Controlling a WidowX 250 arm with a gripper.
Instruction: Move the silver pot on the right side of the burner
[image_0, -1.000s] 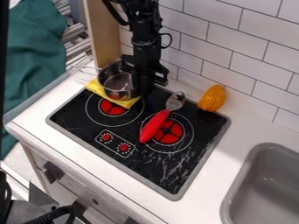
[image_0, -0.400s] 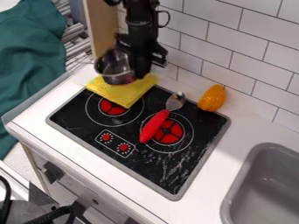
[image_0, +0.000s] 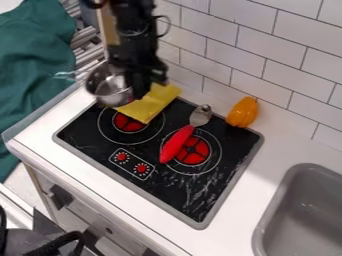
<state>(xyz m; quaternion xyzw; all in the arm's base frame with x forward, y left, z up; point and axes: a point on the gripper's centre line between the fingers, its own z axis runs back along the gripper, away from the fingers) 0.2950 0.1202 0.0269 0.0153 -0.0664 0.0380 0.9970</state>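
from where i'm standing, the black pincer (image_0: 139, 89) hangs over the back left corner of the stovetop (image_0: 175, 196), a bit blurred, clamped on the silver pot (image_0: 107, 86) at its near-right edge. the pot sits right against the pincer, on its left as i look, with its clear handle (image_0: 67, 76) sticking out farther left. i can't tell whether the pot's bottom touches anything.

the yellow cloth (image_0: 151, 104) lies just below the pincer and off to its right, and past it, a little nearer to me, is the left burner (image_0: 130, 122). farther out to the pincer's lower right, the red-handled spoon (image_0: 177, 143) lies partly over the right burner (image_0: 194, 151). well to the pincer's right, by the tiled wall (image_0: 260, 55), there's an orange toy vegetable (image_0: 242, 112), and the grey sink (image_0: 298, 220) is farthest off that way, toward me.
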